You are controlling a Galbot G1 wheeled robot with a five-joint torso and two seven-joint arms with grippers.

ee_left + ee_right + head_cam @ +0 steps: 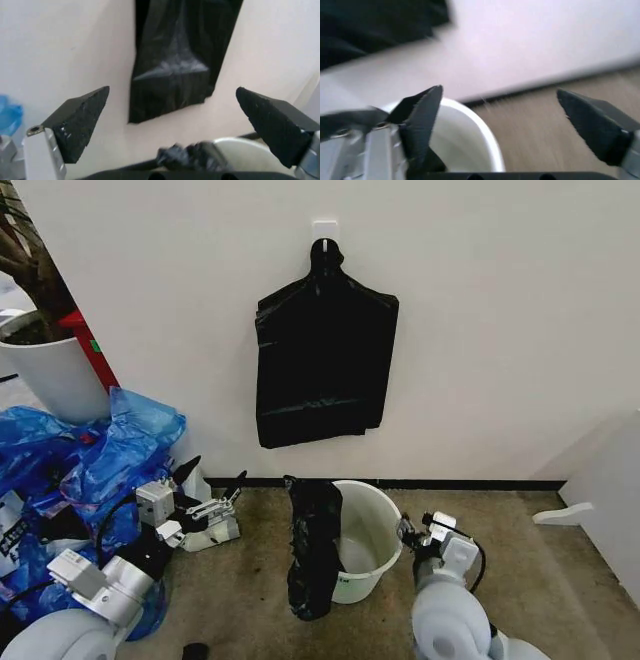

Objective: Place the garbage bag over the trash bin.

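Right arm: nearest the head camera, its rounded white casing fills the lower right, with the right claw (pixel 412 532) at its far end, just beside the right side of the trash bin's rim.
Right claw state: its wrist view shows two black fingertips (pixel 422 116) set wide apart, with nothing between them.
Left arm: low on the left, reaching forward over the floor; the left claw (pixel 218 502) is near the bin's left side but apart from it.
Left claw state: fingers spread wide and empty in its wrist view, pointing toward the wall.
Trash bin (pixel 372 525): a small cream-white bucket standing upright on the brown floor, close to the wall and between the two claws.
Garbage bag (pixel 313 545): glossy, wrinkled black film draped over the bin's left rim, hanging down the outside nearly to the floor; its long axis runs vertically. It covers one narrow stretch of rim, and the mouth of the bin is open.
Key relation: the bag lies to the right of the left claw, on the side of the bin facing it, but the right arm looks the nearer one to take hold of it.
Wall behind: a flat black bag bundle (pixel 322 360) hangs from a hook.
Left side: blue plastic bags (pixel 95 455) and a white plant pot (pixel 50 375).
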